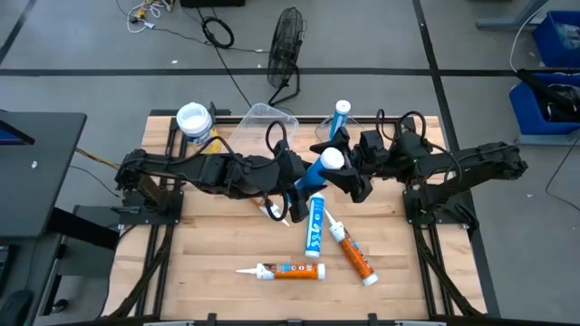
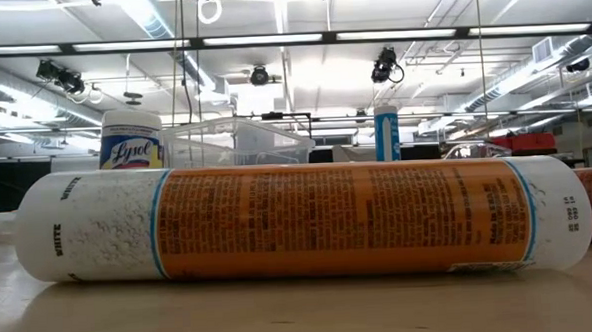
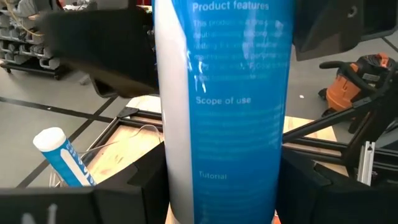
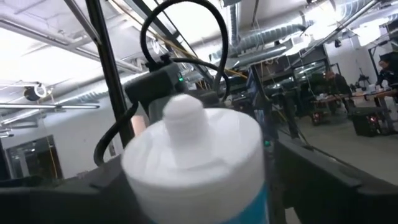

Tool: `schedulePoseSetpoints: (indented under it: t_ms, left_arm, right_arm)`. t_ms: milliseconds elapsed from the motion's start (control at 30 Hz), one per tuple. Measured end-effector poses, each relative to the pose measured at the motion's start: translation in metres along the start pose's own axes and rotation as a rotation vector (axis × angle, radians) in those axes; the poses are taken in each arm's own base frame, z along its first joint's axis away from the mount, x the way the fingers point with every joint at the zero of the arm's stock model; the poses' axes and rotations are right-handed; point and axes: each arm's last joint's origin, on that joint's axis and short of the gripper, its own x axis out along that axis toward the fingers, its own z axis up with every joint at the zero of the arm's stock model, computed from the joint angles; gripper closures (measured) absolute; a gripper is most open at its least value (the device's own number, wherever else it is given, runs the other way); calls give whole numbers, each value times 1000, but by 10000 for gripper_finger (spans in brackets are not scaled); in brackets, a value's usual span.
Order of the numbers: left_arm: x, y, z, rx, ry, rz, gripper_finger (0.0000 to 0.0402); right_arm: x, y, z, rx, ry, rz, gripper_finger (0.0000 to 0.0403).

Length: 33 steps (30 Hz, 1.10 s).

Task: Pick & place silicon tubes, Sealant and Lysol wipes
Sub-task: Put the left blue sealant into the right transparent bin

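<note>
A blue tube [image 1: 319,172] with a white capped end [image 4: 186,149] is up in the air over the middle of the table, and my left gripper [image 1: 302,186] is shut on its body. My right gripper [image 1: 349,177] is open, with one finger on each side of the tube's capped end [image 1: 333,159]; I cannot tell whether they touch it. The yellow Lysol wipes canister [image 1: 194,120] stands at the far left. A second blue tube [image 1: 342,113] stands upright at the far side. Three tubes lie on the near half: one blue-and-white [image 1: 314,226] and two orange [image 1: 352,252] [image 1: 288,270]. My left gripper pinches the blue tube's body [image 3: 224,155] between its two fingers [image 3: 127,193], below the middle. The fingers come about level from the table's left and lie across the tube. The tube is lifted clear and steeply tilted, with its white capped end up toward the right arm.
A clear plastic container [image 1: 263,122] stands at the far side between the canister and the upright tube. In the low view one orange tube [image 2: 298,221] lies close in front and blocks most of the table. A fan [image 1: 286,45] and cables lie on the floor beyond.
</note>
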Motion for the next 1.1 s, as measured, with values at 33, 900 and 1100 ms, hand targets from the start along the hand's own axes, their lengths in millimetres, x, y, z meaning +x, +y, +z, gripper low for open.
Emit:
schedulePoseSetpoints:
  t_ms: [33,900,1100]
  left_arm:
    - [0,0,0,1,0,0,184]
    - [0,0,0,23,-1,15,140]
    - [0,2,0,26,-9,73,138]
  right_arm:
    - [0,0,0,-2,-4,1,101]
    - [-1,0,2,5,-10,-15,190]
    - [-8,-2,7,-16,33,-62,190]
